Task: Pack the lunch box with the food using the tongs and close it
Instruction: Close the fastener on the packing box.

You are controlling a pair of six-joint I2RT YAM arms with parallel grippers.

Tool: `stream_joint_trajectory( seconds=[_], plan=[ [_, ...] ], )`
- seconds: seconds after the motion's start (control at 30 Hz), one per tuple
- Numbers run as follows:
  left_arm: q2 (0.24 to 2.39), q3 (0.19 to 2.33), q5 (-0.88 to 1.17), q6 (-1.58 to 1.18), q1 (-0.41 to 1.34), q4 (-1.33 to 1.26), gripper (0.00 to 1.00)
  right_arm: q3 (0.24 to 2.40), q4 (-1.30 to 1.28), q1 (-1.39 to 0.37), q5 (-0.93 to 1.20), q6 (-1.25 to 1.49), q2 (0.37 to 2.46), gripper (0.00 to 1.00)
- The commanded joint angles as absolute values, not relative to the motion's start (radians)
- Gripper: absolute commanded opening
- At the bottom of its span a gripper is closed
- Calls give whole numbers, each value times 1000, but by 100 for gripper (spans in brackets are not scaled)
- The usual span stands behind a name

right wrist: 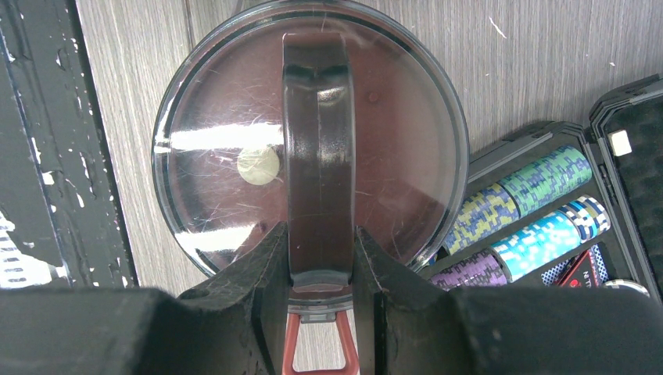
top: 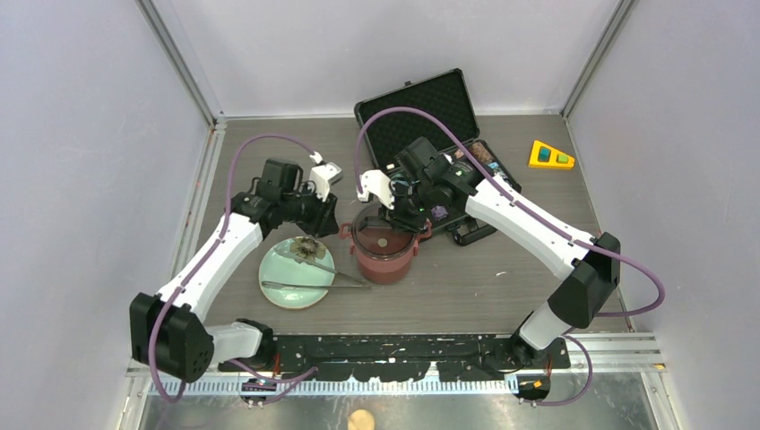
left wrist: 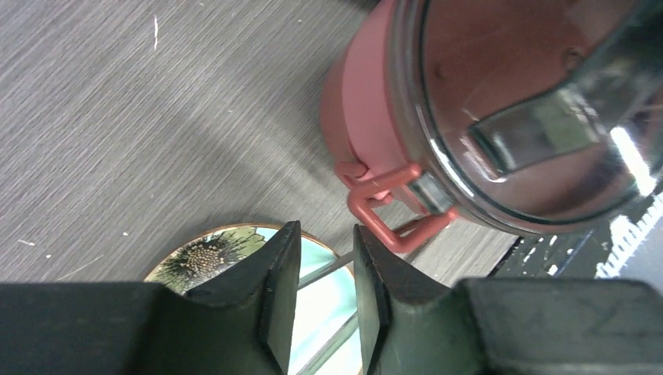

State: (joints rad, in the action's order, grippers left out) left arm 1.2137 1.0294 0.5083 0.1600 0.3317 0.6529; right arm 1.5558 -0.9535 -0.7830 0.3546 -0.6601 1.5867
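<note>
The lunch box (top: 385, 260) stands upright near the middle of the table (top: 502, 287), slightly closer to the near edge than the far one. Its dark translucent top lid (right wrist: 219, 156) is seated on it. The right gripper (right wrist: 319, 269) hangs over the lunch box from the far-right side. Its fingers (right wrist: 270, 273) press against both sides of the lid's arched handle (right wrist: 317, 156), which fills the gap between them. A small pale round spot (right wrist: 258, 166) shows through the lid, but what it is cannot be told. The left gripper (left wrist: 326, 230) sits at the lunch box's left side, just beside the red clip (left wrist: 383, 215) that hangs off the rim. Its fingers (left wrist: 281, 289) stand narrow, with the plate and the tongs' arms visible in the slit between them, and the clip's loop lies just past the right fingertip. Whether that fingertip touches the clip cannot be told. The pale green plate (top: 282, 291) lies just left of the lunch box, toward the near-left part of the table, and has a flower print on its far side. The tongs (top: 314, 285) lie across the plate, their two thin arms meeting off its right rim, close to the foot of the lunch box. An open black case (top: 421, 107) sits at the far edge behind the lunch box and holds rolls of poker chips (right wrist: 532, 187). A small yellow wedge (top: 550, 155) rests near the far-right corner.
</note>
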Motion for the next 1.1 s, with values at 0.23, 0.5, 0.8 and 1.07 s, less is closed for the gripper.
stream_joint_trajectory(
  seconds=[0.23,0.5,0.8,1.07],
  plan=[
    [1317,1040,525,119,433,583,26,1514,-1071,-794,353,-663,1644,0],
    [1354,1016,572,32,466,522,23,1503,-1069,-795,360,-667,1658,1],
    [1357,1008,605,-60,520,439,17,1486,-1072,-796,366,-679,1671,0],
    [1367,997,641,-119,562,383,14,1490,-1072,-797,377,-683,1692,0]
  ],
)
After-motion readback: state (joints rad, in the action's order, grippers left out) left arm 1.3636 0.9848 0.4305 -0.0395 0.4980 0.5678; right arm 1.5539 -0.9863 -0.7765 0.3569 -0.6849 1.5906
